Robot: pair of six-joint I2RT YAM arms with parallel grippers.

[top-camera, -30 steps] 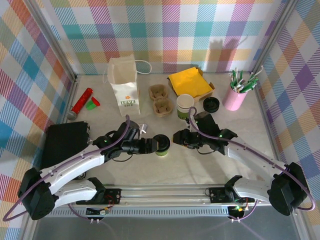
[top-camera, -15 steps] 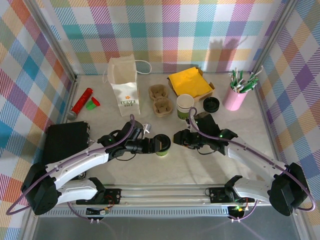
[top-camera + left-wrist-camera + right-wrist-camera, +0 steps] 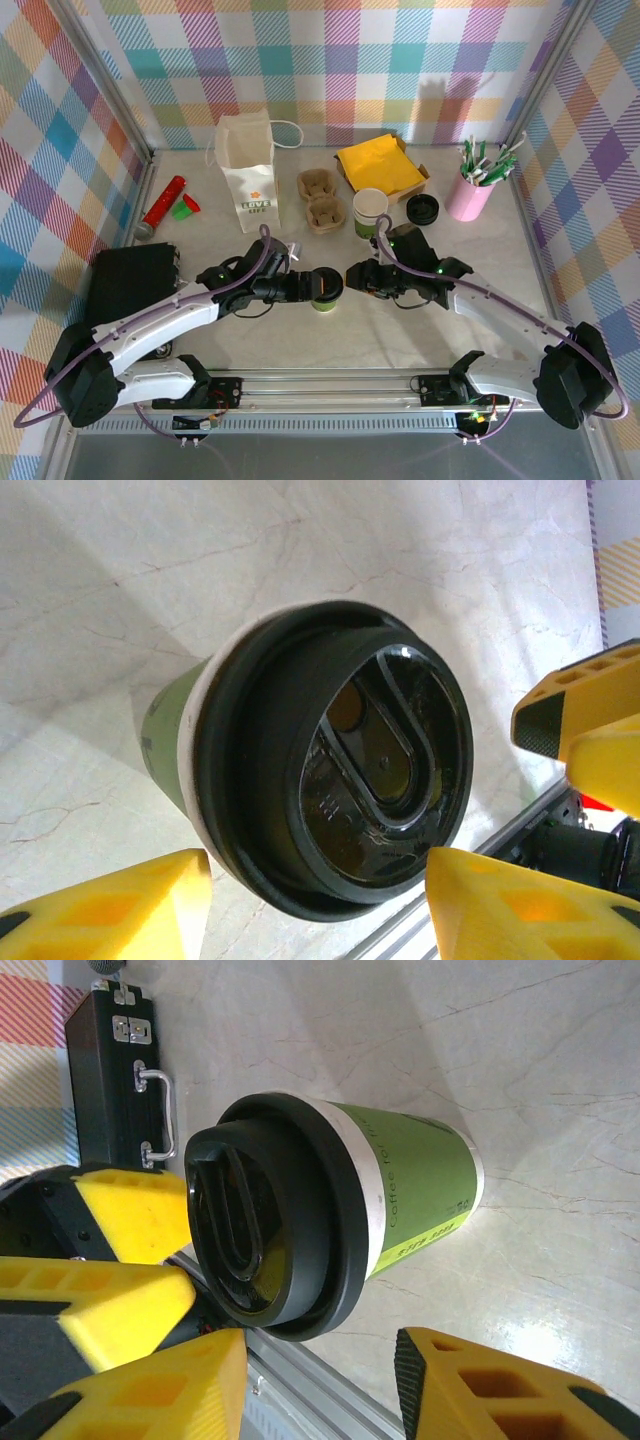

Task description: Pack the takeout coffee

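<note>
The takeout coffee (image 3: 326, 290), a cream-and-green paper cup with a black lid, stands upright near the table's front middle. My left gripper (image 3: 312, 286) reaches it from the left. In the left wrist view its yellow fingers (image 3: 120, 905) stand on either side of the lid (image 3: 340, 760) with a gap on each side, so the left gripper (image 3: 310, 890) is open. My right gripper (image 3: 356, 274) hovers just right of the cup. It is open (image 3: 318, 1345), with the takeout coffee (image 3: 400, 1210) ahead of its fingertips and untouched. The white paper bag (image 3: 248, 170) stands upright at the back left.
A cardboard cup carrier (image 3: 322, 198), a lidless cup (image 3: 370, 212) and a loose black lid (image 3: 422, 209) sit behind the grippers. Yellow napkins (image 3: 380, 165) and a pink straw cup (image 3: 470, 192) stand at the back right. A black case (image 3: 130, 290) and a red tube (image 3: 163, 205) lie left.
My left gripper has edged right, closer around the cup's lid, and its jaws stand as wide as before. The right arm and the cup have hardly moved.
</note>
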